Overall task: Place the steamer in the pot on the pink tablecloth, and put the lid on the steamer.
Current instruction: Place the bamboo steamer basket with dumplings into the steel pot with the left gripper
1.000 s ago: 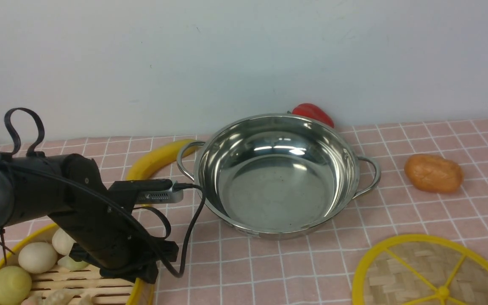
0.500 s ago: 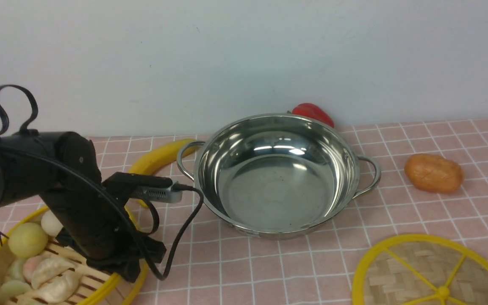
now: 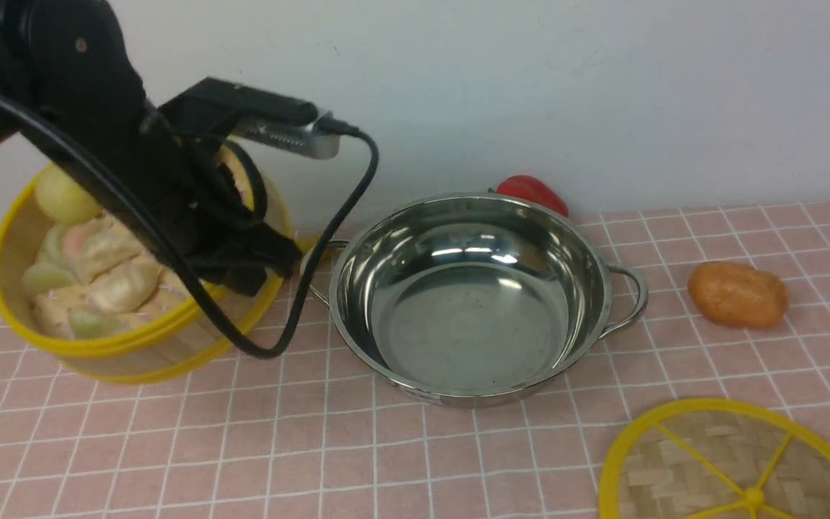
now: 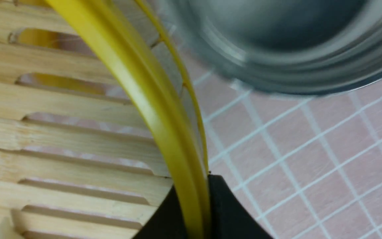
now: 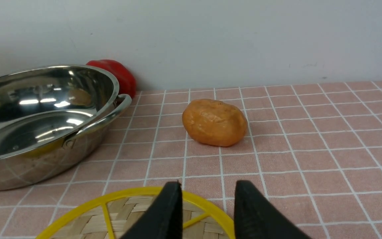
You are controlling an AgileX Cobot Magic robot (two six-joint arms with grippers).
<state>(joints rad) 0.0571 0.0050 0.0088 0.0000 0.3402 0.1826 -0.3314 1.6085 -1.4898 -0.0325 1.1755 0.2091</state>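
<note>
- The right gripper is hovering over the lid, near-right of the pot, jaws parted and empty.
- The left gripper, jaws clenching the rim, is carrying the steamer tilted, just left of the pot.
- Half a second earlier, the steamer was sitting lower and nearer; seating it is coming next.

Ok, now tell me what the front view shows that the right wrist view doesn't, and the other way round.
Front view only: the left arm and the steamer, tilted toward the camera with buns inside, the left jaws at its rim, beside the pot. Right wrist view only: the right jaws, open, poised over the yellow rim of the lid. Both: the empty pot, the red pepper, the orange lump, the lid and the pink tablecloth.
</note>
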